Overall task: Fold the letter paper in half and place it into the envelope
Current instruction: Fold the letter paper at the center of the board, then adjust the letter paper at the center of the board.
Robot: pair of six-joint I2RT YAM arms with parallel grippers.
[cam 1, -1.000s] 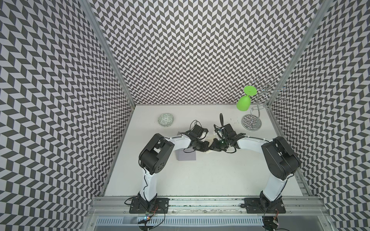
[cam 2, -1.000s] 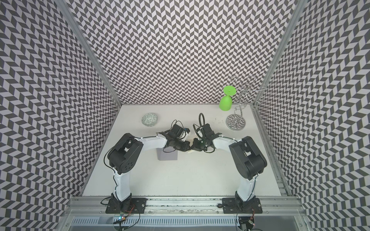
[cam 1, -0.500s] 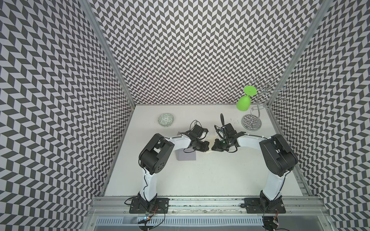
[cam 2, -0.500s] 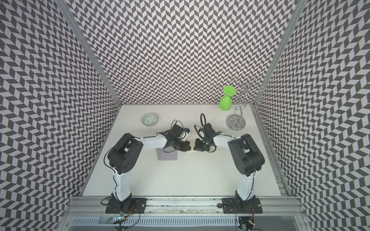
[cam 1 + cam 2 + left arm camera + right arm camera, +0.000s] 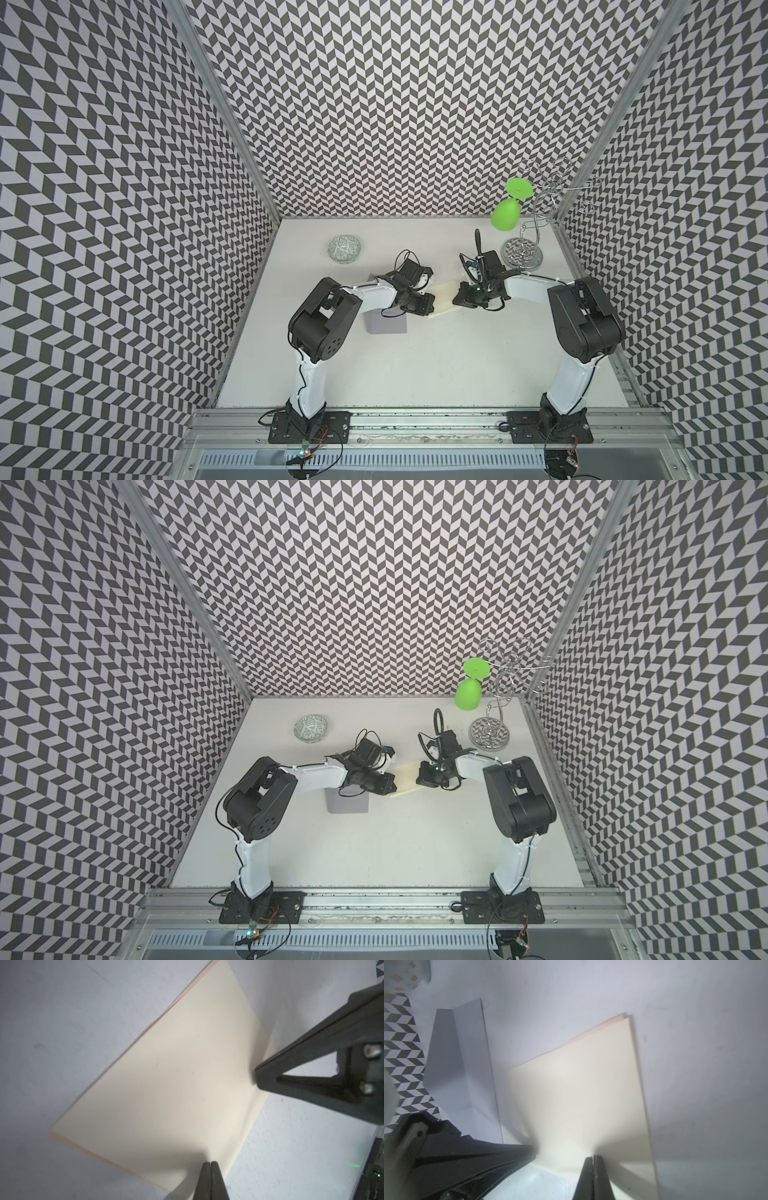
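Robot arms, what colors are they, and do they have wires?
Both the left arm and right arm are white tubes with chunky black joints. Thin black cables loop near each wrist. Black base plates bolt onto a silver rail. The jaws are black and taper to narrow tips.

Both arms are built of smooth white shells joined by bulky black housings. On the left arm (image 5: 320, 328) a ring of small round holes is seen in the flat face of the largest housing; a matching black block is carried by the right arm (image 5: 586, 320). Thin black cables (image 5: 403, 259) are looped behind each gripper. The left gripper (image 5: 211, 1164) is formed of two slim matte-black fingers (image 5: 204, 1184) tapered to a narrow tip. On the right gripper (image 5: 257, 1075) a black triangular frame with an open window is shown, and two silver screws (image 5: 372, 1051) are set behind its tip.
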